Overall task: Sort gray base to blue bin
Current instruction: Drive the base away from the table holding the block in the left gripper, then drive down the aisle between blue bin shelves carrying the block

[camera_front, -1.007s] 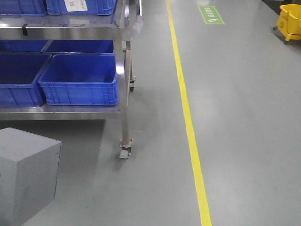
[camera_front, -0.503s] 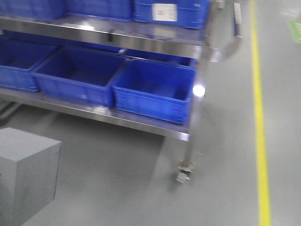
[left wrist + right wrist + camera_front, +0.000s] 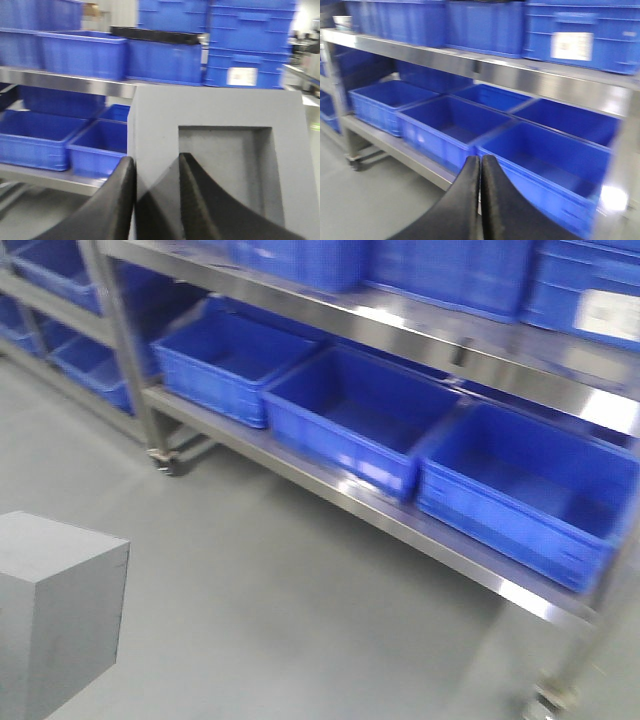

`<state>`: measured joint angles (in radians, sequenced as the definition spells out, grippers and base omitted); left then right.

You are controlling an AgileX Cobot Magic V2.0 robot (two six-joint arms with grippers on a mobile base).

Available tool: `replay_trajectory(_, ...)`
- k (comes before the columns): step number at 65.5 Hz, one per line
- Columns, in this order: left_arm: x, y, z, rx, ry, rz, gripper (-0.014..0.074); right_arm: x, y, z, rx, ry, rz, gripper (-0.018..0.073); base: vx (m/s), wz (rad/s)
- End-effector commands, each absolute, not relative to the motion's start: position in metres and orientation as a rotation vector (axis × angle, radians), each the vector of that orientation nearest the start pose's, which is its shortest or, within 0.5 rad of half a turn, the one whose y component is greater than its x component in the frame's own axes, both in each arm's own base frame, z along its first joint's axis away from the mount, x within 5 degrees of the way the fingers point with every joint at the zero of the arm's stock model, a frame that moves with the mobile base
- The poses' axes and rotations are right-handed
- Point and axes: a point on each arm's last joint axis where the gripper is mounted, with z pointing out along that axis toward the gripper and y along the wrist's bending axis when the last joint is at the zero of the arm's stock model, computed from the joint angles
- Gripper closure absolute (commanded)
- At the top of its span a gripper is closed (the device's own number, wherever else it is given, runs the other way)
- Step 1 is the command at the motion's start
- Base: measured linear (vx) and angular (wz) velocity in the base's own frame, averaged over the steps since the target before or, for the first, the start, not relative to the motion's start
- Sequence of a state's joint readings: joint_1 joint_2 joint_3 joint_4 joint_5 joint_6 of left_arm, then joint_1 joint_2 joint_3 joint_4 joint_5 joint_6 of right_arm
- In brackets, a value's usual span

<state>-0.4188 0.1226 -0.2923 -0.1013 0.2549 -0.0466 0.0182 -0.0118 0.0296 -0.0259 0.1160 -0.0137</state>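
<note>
The left tool [image 3: 155, 162] grips the gray base [image 3: 220, 115] by one wall. One black finger [image 3: 117, 200] lies against the outer side of the block and the other sits inside the square recess, so the jaws are closed down to the thickness of that wall. The recessed face is turned toward the wrist camera.

In the front-facing view the gray base shows as a plain gray block at the lower left. It is in front of the steel rack [image 3: 400, 328] and well apart from its shelves, with gray floor [image 3: 300, 590] between them.

The right tool [image 3: 480, 162] is fully closed. Its two fingers are pressed together and nothing is held between them. It points toward the rack's lower shelf.

On that lower shelf three open tubs stand side by side, walls nearly touching. A blue bin [image 3: 340, 450] is in the middle, and similar blue tubs are on either side of it. All three look empty inside, though the view is blurred.

The rack's upper shelf carries more blue containers, and one bears a white label [image 3: 610, 312]. A caster is at the foot of the rack's left post.
</note>
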Motion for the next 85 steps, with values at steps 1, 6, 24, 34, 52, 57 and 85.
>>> replay_trajectory(1,0.0459,-0.0221,0.3004,0.202,1.440,-0.489,0.0602,0.0565,0.0006,0.1960,-0.050,1.542,-0.032,0.0568,0.25,0.59)
replay_trajectory(6,0.0459,-0.0221,0.3004,0.202,1.440,-0.489,0.0602,0.0565,0.0006,0.1960,-0.050,1.542,-0.032,0.0568,0.25,0.59)
replay_trajectory(24,0.0459,-0.0221,0.3004,0.202,1.440,-0.489,0.0602,0.0565,0.0006,0.1960,-0.050,1.542,-0.032,0.0568,0.27,0.59)
replay_trajectory(34,0.0459,-0.0221,0.3004,0.202,1.440,-0.489,0.0602,0.0565,0.0006,0.1960,-0.050,1.542,-0.032,0.0568,0.28,0.61)
replay_trajectory(52,0.0459,-0.0221,0.3004,0.202,1.440,-0.489,0.0602,0.0565,0.0006,0.1960,-0.050,1.542,-0.032,0.0568,0.30,0.68)
replay_trajectory(57,0.0459,-0.0221,0.3004,0.202,1.440,-0.489,0.0602,0.0565,0.0006,0.1960,-0.050,1.542,-0.032,0.0568,0.29,0.69)
replay_trajectory(85,0.0459,-0.0221,0.3004,0.202,1.440,-0.489,0.0602,0.0565,0.0006,0.1960,-0.050,1.542,-0.032,0.0568,0.30,0.50)
